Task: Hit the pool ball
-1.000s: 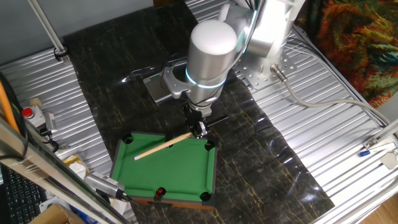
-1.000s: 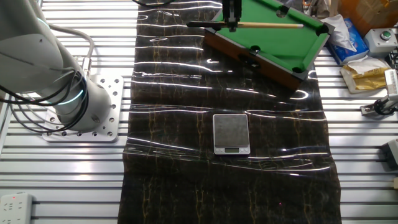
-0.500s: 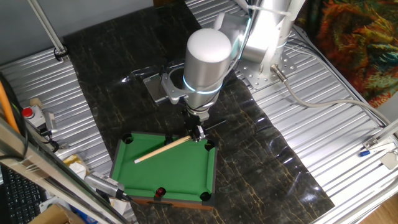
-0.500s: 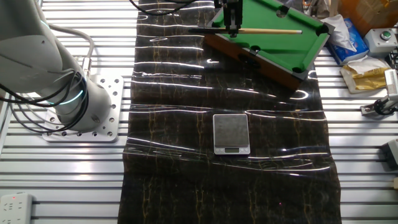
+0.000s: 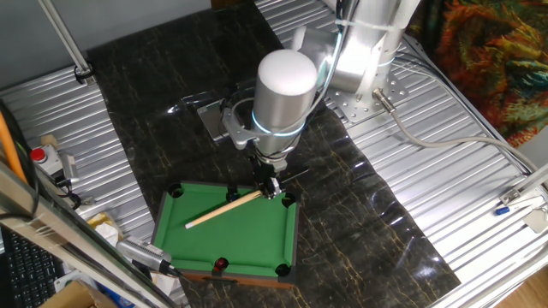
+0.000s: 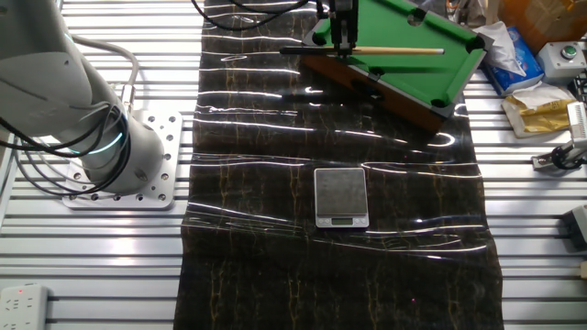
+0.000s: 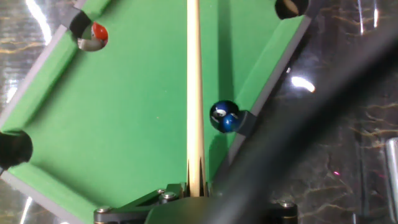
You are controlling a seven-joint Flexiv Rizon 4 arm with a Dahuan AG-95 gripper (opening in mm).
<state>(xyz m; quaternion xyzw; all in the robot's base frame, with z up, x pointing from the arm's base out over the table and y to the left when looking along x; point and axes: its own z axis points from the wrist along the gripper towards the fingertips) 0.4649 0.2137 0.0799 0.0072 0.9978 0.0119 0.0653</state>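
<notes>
The green toy pool table lies at the front of the black mat. My gripper is shut on a wooden cue stick that lies low over the felt. In the hand view the gripper holds the cue running straight up the frame. The pool ball, red with a white spot, sits at a pocket at the upper left, well left of the cue line. It also shows at the near rail's pocket. A blue ball rests against the right rail, just right of the cue.
A small digital scale sits mid-mat. The arm's base stands to the left of the mat. Clutter, a red button box and packets lie beside the table. A metal pole stands at the back left.
The gripper and cue have come down a little closer to the felt, with hardly any sideways shift. The balls have not moved.
</notes>
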